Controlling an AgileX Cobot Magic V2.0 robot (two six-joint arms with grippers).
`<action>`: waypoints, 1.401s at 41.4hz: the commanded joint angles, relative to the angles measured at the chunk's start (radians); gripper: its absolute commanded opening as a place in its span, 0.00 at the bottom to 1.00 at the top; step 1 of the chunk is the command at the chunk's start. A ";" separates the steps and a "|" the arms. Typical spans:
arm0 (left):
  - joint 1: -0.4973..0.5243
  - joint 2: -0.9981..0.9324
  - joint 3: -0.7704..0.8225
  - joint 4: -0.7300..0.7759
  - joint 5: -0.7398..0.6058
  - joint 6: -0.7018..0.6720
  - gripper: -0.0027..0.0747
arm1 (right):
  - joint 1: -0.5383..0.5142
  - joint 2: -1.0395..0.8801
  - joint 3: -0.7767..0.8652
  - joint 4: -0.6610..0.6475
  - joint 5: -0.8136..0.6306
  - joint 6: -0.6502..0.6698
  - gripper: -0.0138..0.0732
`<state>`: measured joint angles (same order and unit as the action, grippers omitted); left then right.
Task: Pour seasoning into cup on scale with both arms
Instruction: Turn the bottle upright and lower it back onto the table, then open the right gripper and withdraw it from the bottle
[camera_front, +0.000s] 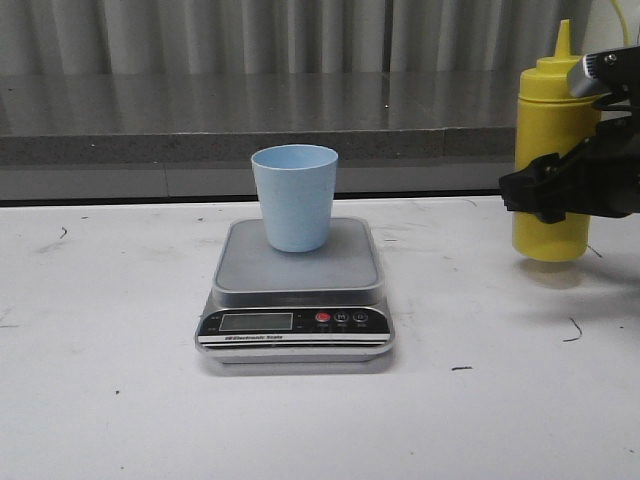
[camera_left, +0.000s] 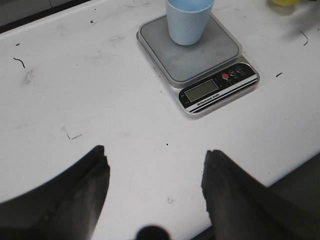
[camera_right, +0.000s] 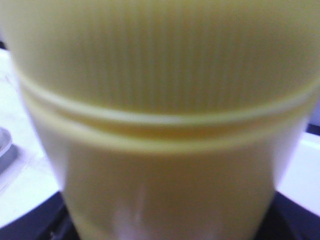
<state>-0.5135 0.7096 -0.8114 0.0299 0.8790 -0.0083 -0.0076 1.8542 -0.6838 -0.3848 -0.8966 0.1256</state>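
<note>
The pale blue cup (camera_front: 294, 197) stands upright on the silver scale (camera_front: 250, 268) at the table's middle. Both also show in the left wrist view, the cup (camera_left: 187, 22) on the scale (camera_left: 200, 62). The yellow seasoning bottle (camera_front: 550, 110) is upright at the far right, its base just above a faint shadow on the table. My right gripper (camera_front: 548, 195) is shut on the bottle's body at mid-height. The bottle (camera_right: 165, 125) fills the right wrist view. My left gripper (camera_left: 155, 157) is open and empty over bare table, short of the scale. It is out of the front view.
The white table (camera_front: 120, 380) has small dark scuff marks. A grey ledge (camera_front: 200, 140) and ribbed wall run along the back. The table's near edge (camera_left: 295, 175) shows beside my left gripper.
</note>
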 joint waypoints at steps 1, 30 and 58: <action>-0.004 -0.002 -0.024 -0.001 -0.069 -0.010 0.56 | -0.004 -0.014 -0.036 0.077 -0.191 -0.029 0.61; -0.004 -0.002 -0.024 -0.001 -0.069 -0.010 0.56 | -0.004 0.060 -0.090 0.088 -0.185 -0.027 0.63; -0.004 -0.002 -0.024 -0.001 -0.069 -0.010 0.56 | -0.004 0.046 -0.087 0.091 -0.092 0.039 0.90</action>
<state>-0.5135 0.7096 -0.8114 0.0299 0.8790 -0.0083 -0.0076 1.9664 -0.7521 -0.3040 -0.9322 0.1392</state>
